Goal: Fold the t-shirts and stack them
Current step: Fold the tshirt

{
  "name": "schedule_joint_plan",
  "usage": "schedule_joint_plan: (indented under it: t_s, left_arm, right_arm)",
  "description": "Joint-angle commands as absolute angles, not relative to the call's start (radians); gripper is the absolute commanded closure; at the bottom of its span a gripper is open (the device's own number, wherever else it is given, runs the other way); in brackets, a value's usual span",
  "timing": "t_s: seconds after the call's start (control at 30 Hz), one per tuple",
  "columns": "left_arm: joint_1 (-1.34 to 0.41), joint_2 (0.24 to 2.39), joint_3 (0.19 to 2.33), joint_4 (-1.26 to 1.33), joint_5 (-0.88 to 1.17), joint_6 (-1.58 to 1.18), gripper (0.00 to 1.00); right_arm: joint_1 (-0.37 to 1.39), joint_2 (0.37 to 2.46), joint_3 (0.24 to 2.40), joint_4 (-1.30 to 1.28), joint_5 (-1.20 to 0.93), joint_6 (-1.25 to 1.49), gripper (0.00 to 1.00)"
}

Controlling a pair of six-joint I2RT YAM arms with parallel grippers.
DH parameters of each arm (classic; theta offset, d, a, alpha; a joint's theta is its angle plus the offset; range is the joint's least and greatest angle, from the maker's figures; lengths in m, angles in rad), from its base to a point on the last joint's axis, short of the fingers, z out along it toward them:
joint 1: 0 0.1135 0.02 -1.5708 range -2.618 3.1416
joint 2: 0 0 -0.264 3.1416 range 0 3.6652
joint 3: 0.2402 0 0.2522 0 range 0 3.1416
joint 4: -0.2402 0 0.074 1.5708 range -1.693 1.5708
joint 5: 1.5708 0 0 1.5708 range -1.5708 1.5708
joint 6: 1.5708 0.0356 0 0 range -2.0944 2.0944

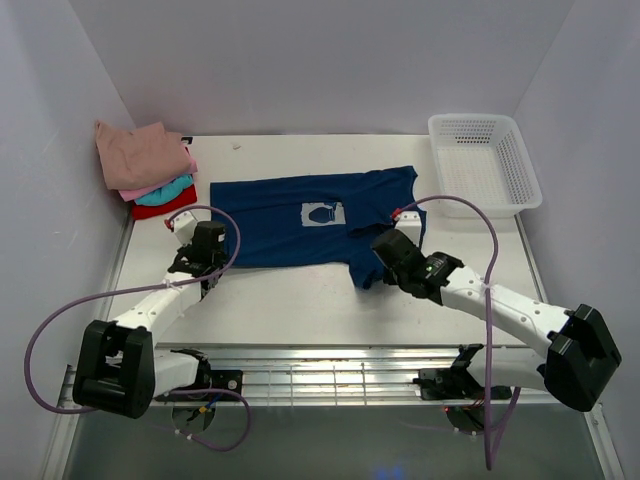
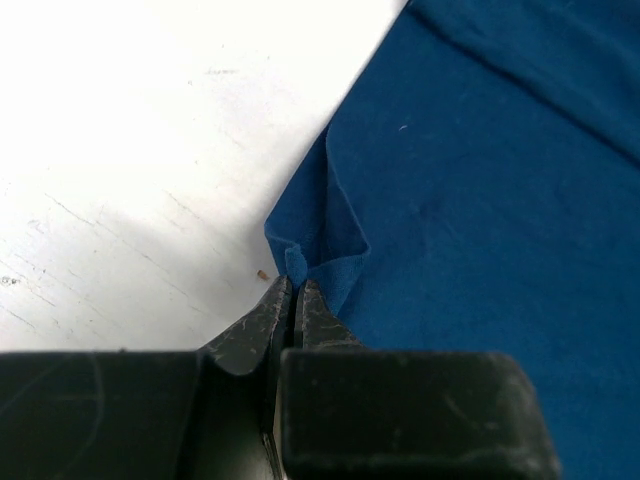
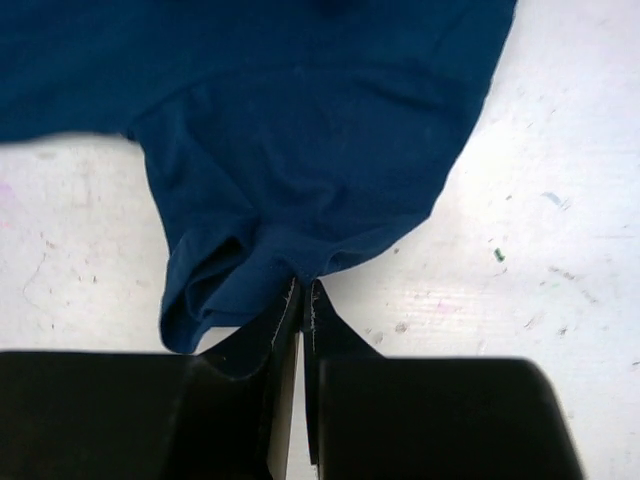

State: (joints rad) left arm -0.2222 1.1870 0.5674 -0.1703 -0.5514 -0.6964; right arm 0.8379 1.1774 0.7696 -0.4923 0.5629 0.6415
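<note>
Noted navy tee [image 1: 290,215] spread flat on white table [image 1: 300,300]: matte knit, soft wrinkles. Noted pale square chest print [image 1: 323,213] with dark figure, too small to read any lettering. Found left gripper [image 2: 293,290] pinched narrow on a folded corner at the tee's near-left edge. Found right gripper [image 3: 303,292] clamped likewise on a rumpled sleeve hem. Logged folded stack [image 1: 150,170] far left: dusty-pink, pink, teal, red. Logged white mesh basket [image 1: 522,170], rectangular plastic, far right.

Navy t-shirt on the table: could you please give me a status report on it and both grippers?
Left gripper shut on near hem corner. Right gripper shut on sleeve edge. Navy t-shirt spread flat, unfolded. Nothing on it.
</note>
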Motion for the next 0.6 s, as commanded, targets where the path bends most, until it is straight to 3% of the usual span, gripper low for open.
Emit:
schedule_joint_plan:
  t_s: [0.0, 0.2, 0.37, 0.57]
  left_arm:
    - [-0.225, 1.200, 0.584, -0.176, -0.577, -0.713, 0.99]
    - [-0.224, 1.229, 0.585, -0.170, -0.603, -0.736, 0.99]
    - [-0.222, 1.216, 0.540, -0.156, -0.624, -0.756, 0.99]
    - [-0.222, 1.190, 0.503, -0.158, -0.621, -0.782, 1.00]
  right_arm:
    - [0.795, 1.235, 0.886, -0.500, 0.658, 0.563, 0.92]
    - [0.730, 1.273, 0.989, -0.500, 0.667, 0.492, 0.92]
    - [0.729, 1.129, 0.910, -0.413, 0.615, 0.471, 0.92]
    - [0.730, 1.077, 0.874, -0.532, 0.542, 0.474, 0.92]
